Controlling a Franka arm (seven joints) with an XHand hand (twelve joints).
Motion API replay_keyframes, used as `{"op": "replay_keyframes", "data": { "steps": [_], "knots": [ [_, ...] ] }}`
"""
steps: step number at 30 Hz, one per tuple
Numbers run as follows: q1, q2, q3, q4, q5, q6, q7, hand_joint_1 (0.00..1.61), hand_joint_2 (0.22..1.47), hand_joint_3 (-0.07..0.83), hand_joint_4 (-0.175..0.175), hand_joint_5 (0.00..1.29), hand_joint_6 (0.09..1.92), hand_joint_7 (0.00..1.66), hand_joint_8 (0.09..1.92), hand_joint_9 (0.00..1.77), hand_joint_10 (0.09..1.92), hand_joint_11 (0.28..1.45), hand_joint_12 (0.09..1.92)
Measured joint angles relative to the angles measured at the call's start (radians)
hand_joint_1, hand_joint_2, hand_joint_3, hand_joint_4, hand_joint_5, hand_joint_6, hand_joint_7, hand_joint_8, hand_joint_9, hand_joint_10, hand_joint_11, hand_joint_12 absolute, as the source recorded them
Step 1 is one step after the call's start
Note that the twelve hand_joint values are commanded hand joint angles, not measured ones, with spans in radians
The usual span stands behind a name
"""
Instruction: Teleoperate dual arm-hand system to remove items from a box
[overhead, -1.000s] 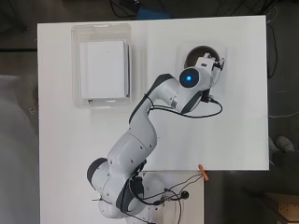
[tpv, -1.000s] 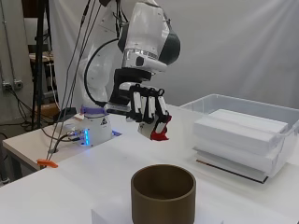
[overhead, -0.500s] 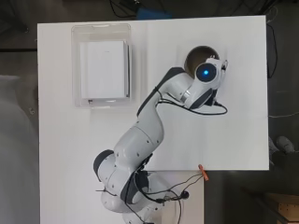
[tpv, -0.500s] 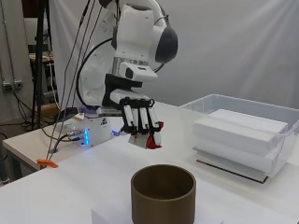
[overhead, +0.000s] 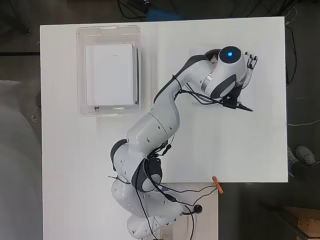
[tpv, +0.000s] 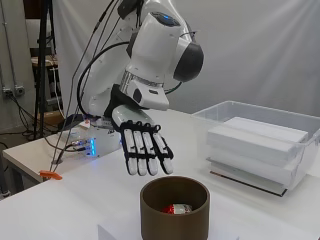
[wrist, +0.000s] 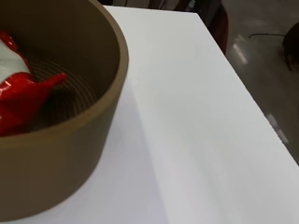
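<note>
Hovering palm-down above the brown bowl (tpv: 174, 207), the hand (tpv: 145, 150) has straight, empty fingers.

A round bowl (tpv: 174, 212) is sitting on the desk (overhead: 240, 140), well apart from the clear box (tpv: 260, 120) toward the desk's other side. A packet (wrist: 18, 88) is lying inside the bowl. White slabs (overhead: 110, 72) are lying stacked in the box. The robot hand (tpv: 145, 150) is hanging just above the bowl's rim, fingers straight.

Lab: backdrop curtain (tpv: 260, 50), cables (tpv: 75, 90)
</note>
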Motion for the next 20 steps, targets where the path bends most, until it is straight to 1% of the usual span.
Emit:
{"op": "replay_keyframes", "data": {
  "steps": [1, 2, 4, 6, 7, 9, 12, 18, 20],
  "knots": [
    [0.004, 0.003, -0.002, -0.001, 0.028, -0.001, -0.018, 0.27, 0.78, -0.014, 0.167, 0.28, 0.09, 0.34, 0.09, 0.43, 0.09, 0.44, 0.09],
    [0.017, 0.01, -0.016, -0.004, 0.057, -0.007, -0.04, 0.28, 0.79, -0.01, 0.162, 0.28, 0.09, 0.34, 0.09, 0.44, 0.09, 0.44, 0.09],
    [0.095, 0.055, -0.11, -0.006, 0.096, -0.014, -0.078, 0.29, 0.81, -0.001, 0.129, 0.29, 0.09, 0.37, 0.09, 0.49, 0.09, 0.45, 0.09],
    [0.241, 0.142, -0.268, -0.011, 0.091, -0.048, -0.099, 0.29, 0.81, 0.002, 0.1, 0.28, 0.09, 0.38, 0.09, 0.51, 0.09, 0.45, 0.09],
    [0.298, 0.171, -0.327, -0.016, 0.097, -0.066, -0.111, 0.29, 0.81, 0.001, 0.089, 0.27, 0.09, 0.38, 0.09, 0.51, 0.09, 0.45, 0.09],
    [0.427, 0.209, -0.446, -0.042, 0.153, -0.111, -0.139, 0.31, 0.81, -0.001, 0.08, 0.26, 0.09, 0.37, 0.09, 0.51, 0.09, 0.45, 0.09],
    [0.624, 0.175, -0.535, -0.096, 0.233, -0.151, -0.156, 0.33, 0.81, -0.002, 0.075, 0.26, 0.09, 0.37, 0.09, 0.51, 0.09, 0.44, 0.09],
    [1.08, 0.067, -0.746, -0.245, 0.298, -0.221, -0.178, 0.36, 0.81, 0.001, 0.059, 0.27, 0.09, 0.39, 0.09, 0.52, 0.09, 0.43, 0.09],
    [1.185, 0.041, -0.816, -0.293, 0.311, -0.239, -0.181, 0.37, 0.82, 0.002, 0.052, 0.27, 0.09, 0.4, 0.09, 0.53, 0.09, 0.43, 0.09]
  ]
}}
